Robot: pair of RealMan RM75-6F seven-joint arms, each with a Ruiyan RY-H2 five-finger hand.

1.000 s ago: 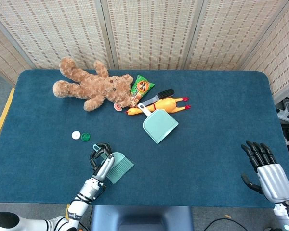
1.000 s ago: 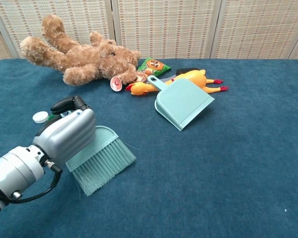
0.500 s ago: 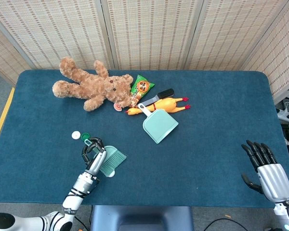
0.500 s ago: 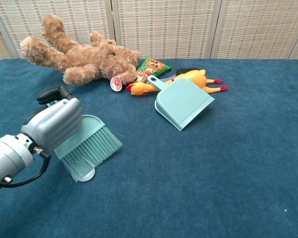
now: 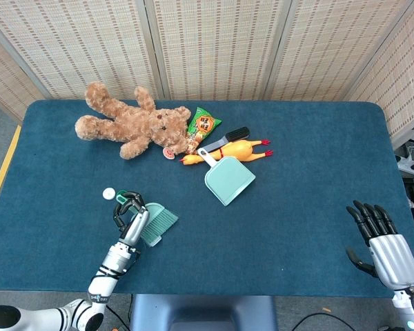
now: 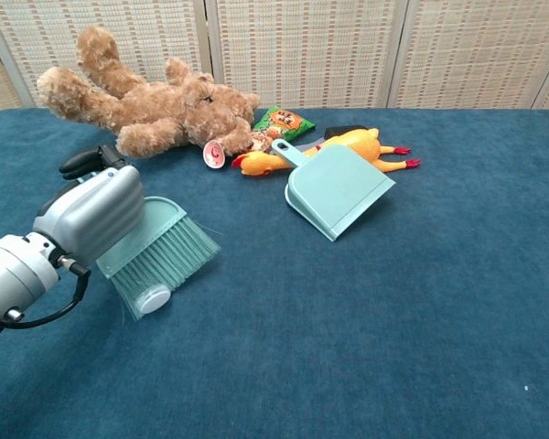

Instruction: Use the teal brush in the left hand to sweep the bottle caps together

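My left hand (image 5: 127, 219) (image 6: 90, 212) grips the teal brush (image 5: 159, 226) (image 6: 160, 251), whose bristles point toward the table's near side and touch the blue cloth. A pale bottle cap (image 6: 153, 297) lies at the bristle tips in the chest view. Just beyond the hand, the head view shows a white cap (image 5: 109, 194) and a green cap (image 5: 122, 196) that is partly hidden by the fingers. The hand blocks both of these in the chest view. My right hand (image 5: 386, 248) rests at the near right corner, fingers apart, holding nothing.
A teal dustpan (image 5: 230, 179) (image 6: 339, 187) lies mid-table. Behind it are a rubber chicken (image 5: 238, 149) (image 6: 366, 144), a green snack packet (image 5: 203, 126) (image 6: 284, 121) and a brown teddy bear (image 5: 134, 124) (image 6: 146, 105).
My left hand has carried the brush leftward and away from the near edge, toward the white and green caps. The pale cap came into view at the bristle tips. The right hand stayed still.
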